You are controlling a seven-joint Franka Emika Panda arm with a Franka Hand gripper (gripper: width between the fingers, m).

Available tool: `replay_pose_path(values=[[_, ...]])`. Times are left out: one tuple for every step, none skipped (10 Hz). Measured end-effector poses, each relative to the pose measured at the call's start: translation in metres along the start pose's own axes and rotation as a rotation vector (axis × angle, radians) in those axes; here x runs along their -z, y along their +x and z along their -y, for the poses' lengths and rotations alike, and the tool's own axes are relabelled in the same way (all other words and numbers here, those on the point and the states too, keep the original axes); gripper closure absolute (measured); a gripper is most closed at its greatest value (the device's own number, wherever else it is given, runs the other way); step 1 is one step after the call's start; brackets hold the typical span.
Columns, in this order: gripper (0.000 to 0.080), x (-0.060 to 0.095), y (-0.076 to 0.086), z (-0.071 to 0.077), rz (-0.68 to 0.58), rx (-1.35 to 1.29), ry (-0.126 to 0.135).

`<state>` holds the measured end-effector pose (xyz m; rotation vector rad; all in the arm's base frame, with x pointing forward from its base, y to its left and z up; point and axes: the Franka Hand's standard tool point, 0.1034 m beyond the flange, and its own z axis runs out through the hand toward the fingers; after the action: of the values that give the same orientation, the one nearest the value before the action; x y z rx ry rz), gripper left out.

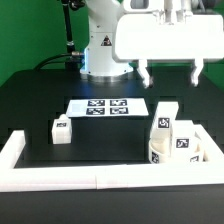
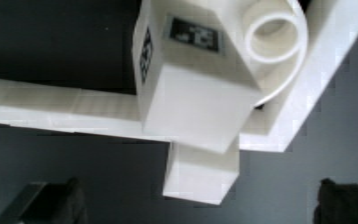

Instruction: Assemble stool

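Observation:
The white stool seat sits at the exterior view's right, against the border rail, with tagged white legs standing up from it. A third tagged leg lies alone on the table at the left. My gripper hangs above the seat cluster, open and empty, its fingers wide apart. In the wrist view a white leg reaches towards me between my dark fingertips, untouched, and a round socket part with a tag beside it shows behind it. The gripper holds nothing.
The marker board lies flat on the black table near the robot base. The long white border rail runs along the front and up the left side; it also shows in the wrist view.

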<state>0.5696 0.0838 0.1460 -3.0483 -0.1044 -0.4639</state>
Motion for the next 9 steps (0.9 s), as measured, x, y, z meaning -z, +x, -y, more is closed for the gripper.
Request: replay_pose_path(values=[[0.0150,0.008,0.003,0.000,0.122,-0.040,0.056],[0.0150,0.009,0.006,-0.005,0.214,-0.069,0.085],[0.0150,0.003,0.008,-0.007,0.245,-0.070,0.080],[0.0150,-0.004,0.004,-0.007,0.274,-0.040,0.044],[0.0150,-0.003,0.005,-0.008,0.281,-0.041,0.046],[0.0150,-0.003,0.005,-0.009,0.279,-0.042,0.045],[0.0150,-0.004,0.004,-0.010,0.287,-0.050,0.029],[0.0150,-0.005,0.000,-0.012,0.316,-0.035,-0.005],[0.0150,0.000,0.001,-0.016,0.346,-0.032,-0.002]])
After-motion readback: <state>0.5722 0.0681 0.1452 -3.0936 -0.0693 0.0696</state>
